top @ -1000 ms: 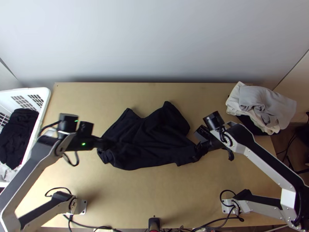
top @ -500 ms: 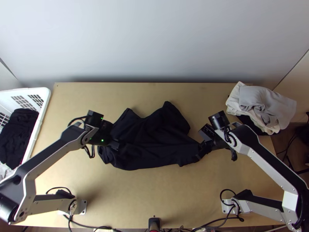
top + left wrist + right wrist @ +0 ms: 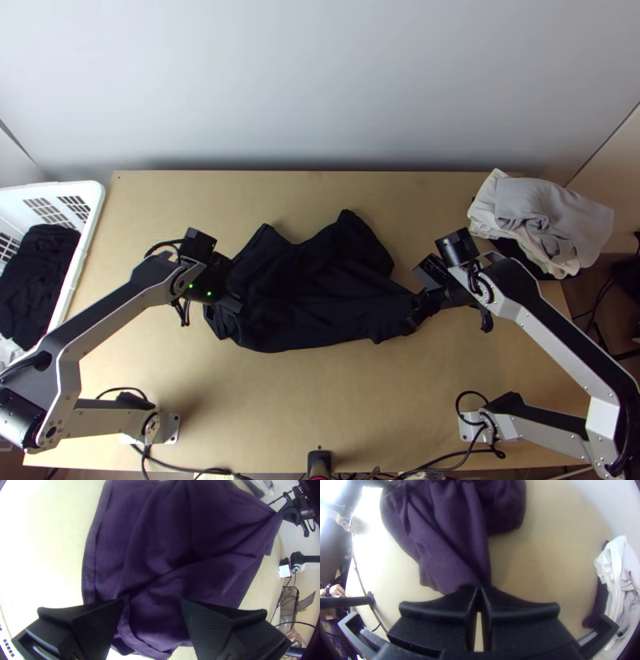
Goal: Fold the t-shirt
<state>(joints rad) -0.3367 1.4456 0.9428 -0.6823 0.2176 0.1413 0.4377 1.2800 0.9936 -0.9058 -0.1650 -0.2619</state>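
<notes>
T-shirt [image 3: 316, 292], dark: rumpled, folding at its outset.
Lies mid-desk [image 3: 320, 400], partly spread, creased, no neat fold made out. Right end effector [image 3: 480, 588]: clenched on one gathered end. Left end effector [image 3: 153, 600]: released, parted over the opposite end. Outstanding, by judgement: grip that end, flatten, all folds. Beyond: pale clothes [image 3: 548, 216], heaped at the far right corner; white basket [image 3: 98, 210], left side, dark cloth [image 3: 36, 280] inside.

No readable text or labels
</notes>
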